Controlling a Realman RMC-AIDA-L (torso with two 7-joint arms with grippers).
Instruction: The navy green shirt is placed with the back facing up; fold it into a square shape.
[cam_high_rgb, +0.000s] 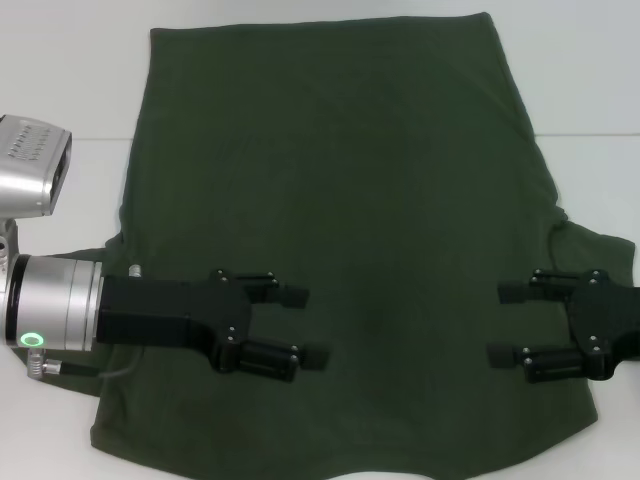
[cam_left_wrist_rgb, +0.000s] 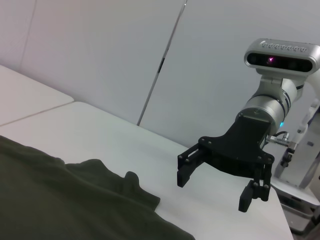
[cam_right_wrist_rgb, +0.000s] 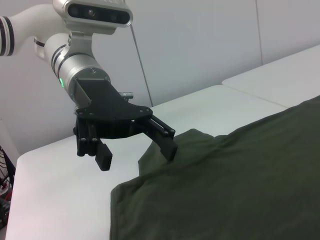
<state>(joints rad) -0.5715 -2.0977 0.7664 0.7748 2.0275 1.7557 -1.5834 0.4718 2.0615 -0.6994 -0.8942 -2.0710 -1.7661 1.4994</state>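
Two grippers, left gripper (cam_high_rgb: 300, 325) and right gripper (cam_high_rgb: 505, 322), hover with jaws spread, holding nothing, above navy green shirt (cam_high_rgb: 350, 200) near its sleeves. Better pinch both sides at same level, lift evenly. Shirt lies flat on white table (cam_high_rgb: 70, 430), plain, matte, few wrinkles.

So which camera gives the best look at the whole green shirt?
The head view: the navy green shirt lies spread nearly whole, with both open grippers above it. The left wrist view and right wrist view each catch only one sleeve end.
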